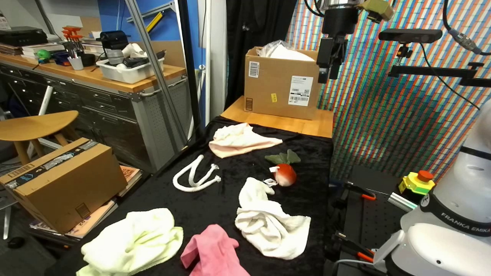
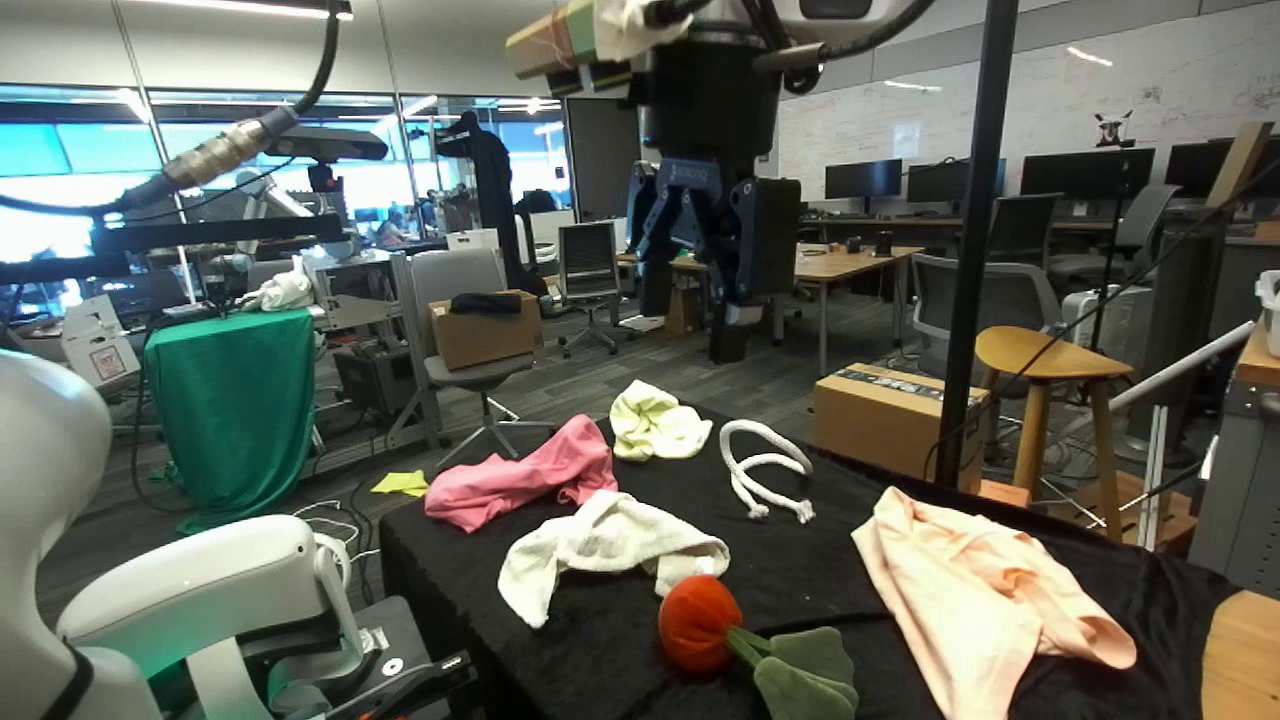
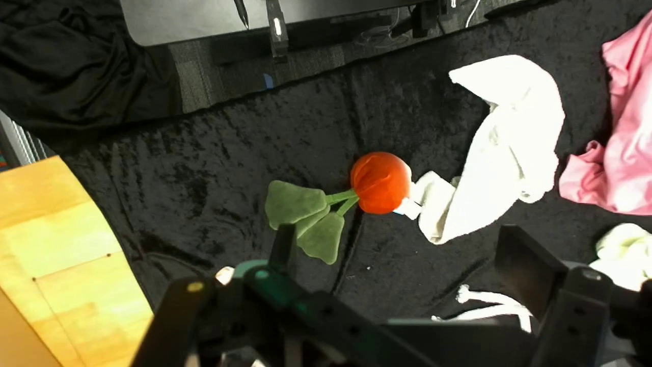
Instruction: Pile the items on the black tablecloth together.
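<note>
The gripper point(image 3: 400, 250) hangs in the air over the black tablecloth point(image 3: 204, 168), its jaws standing wide apart with nothing held; both exterior views show it in the upper part of the frame, pointing down. In the wrist view a plush radish point(image 3: 381, 182) lies near the centre, red bulb to the right, green leaves to the left. Right of it is a crumpled white cloth point(image 3: 509, 153), one folded end just beside the radish; whether they touch cannot be told. In an exterior view a white rope point(image 1: 191, 189) lies bent in a loop left of centre. A pink cloth point(image 1: 213, 251) runs into the bottom edge, between the white cloth and a pale yellow-green cloth point(image 1: 132, 241) at lower left. A peach cloth point(image 1: 241, 142) lies above centre, near the tablecloth's upper end. Beyond it, a cardboard box point(image 1: 264, 92) stands on the bare wood of the counter point(image 1: 324, 124). The white Franka arm point(image 1: 445, 245) is at the right edge, beside a yellow emergency stop point(image 1: 416, 184); at the left, a taped carton point(image 1: 76, 191) rests on books point(image 1: 94, 222).
</note>
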Robot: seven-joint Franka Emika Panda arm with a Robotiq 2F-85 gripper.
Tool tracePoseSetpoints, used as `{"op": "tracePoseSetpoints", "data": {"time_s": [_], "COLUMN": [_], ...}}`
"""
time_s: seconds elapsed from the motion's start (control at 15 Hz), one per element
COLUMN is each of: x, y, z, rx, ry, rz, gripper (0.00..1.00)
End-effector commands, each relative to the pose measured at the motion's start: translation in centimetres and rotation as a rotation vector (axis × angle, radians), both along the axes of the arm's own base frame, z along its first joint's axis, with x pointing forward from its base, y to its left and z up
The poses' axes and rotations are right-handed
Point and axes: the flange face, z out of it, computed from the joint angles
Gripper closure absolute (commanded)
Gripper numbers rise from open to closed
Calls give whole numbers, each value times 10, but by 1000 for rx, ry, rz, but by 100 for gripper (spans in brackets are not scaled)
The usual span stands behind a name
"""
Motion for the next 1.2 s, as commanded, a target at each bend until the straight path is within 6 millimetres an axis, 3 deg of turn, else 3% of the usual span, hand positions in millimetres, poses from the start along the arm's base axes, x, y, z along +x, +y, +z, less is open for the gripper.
{"op": "tracePoseSetpoints", "data": {"time_s": [0.0, 0.27, 0.8, 1.13], "x": [23, 36, 53, 67], "y": [24, 44, 75, 74], "z": [-18, -64, -188, -233], "rx": [8, 19, -60, -101], "ry": [-43, -52, -84, -143], "rz": [12, 28, -17, -63], "gripper": [0, 0, 0, 0]}}
